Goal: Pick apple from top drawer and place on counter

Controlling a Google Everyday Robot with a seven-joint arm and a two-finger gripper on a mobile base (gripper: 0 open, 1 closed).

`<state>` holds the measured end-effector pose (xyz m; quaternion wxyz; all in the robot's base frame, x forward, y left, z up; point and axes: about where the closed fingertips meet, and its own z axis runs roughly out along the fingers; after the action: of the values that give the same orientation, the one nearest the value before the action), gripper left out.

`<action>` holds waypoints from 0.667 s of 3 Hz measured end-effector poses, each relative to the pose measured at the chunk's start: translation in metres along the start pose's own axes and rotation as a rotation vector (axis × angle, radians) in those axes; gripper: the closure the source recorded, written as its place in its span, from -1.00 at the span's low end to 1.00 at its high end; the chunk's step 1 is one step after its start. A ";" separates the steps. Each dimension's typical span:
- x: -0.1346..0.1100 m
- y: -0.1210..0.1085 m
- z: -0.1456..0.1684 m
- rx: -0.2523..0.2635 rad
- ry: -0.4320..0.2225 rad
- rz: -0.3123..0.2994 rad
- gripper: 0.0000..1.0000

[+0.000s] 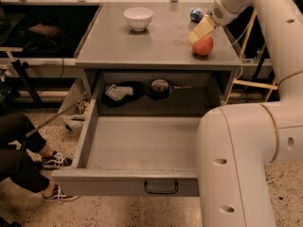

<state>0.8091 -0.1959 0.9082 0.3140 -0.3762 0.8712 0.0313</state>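
The apple, red-orange, sits on the counter near its right front corner. My gripper is just above and left of the apple, its pale yellow fingers slanting down to the fruit's upper left side, open and not clasping it. The top drawer is pulled fully out below the counter, with its black wire handle facing front. Its floor shows nothing lying on it.
A white bowl stands at the counter's back, a small blue object at the back right. Dark items lie in the recess behind the drawer. My arm's bulk fills the right foreground. A person's legs are at the left.
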 end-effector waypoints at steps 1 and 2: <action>-0.006 -0.018 -0.090 0.135 0.001 0.063 -1.00; -0.016 -0.032 -0.221 0.362 -0.004 0.147 -1.00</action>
<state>0.7238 -0.2731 1.0998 0.3751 -0.2489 0.8870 -0.1026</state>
